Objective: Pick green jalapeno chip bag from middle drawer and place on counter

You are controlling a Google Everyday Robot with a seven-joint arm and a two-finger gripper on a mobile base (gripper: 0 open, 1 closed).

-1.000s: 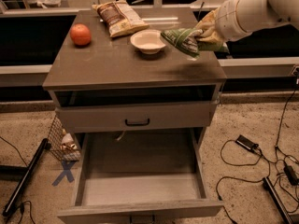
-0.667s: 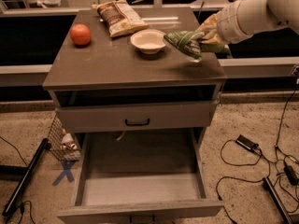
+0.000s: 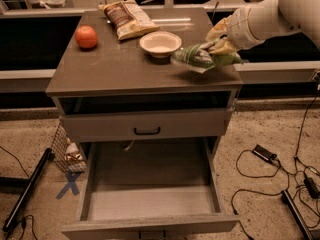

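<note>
The green jalapeno chip bag [image 3: 197,57] is being let go by my gripper [image 3: 218,45] over the right side of the counter [image 3: 125,66], casting a shadow on it. The gripper comes in from the right on a white arm and is opening at the bag's right end. The bag is next to the white bowl [image 3: 160,43], to its right. The middle drawer [image 3: 150,204] is pulled fully out below, its pale floor bare.
On the counter stand an orange fruit [image 3: 86,36] at the left and a brown-and-tan chip bag [image 3: 129,18] at the back. The upper drawer front [image 3: 147,125] with a black handle is shut. Cables [image 3: 270,159] lie on the floor to the right.
The gripper with the green bag has moved slightly right and a bit lower over the counter's right side. Nothing else has moved.
</note>
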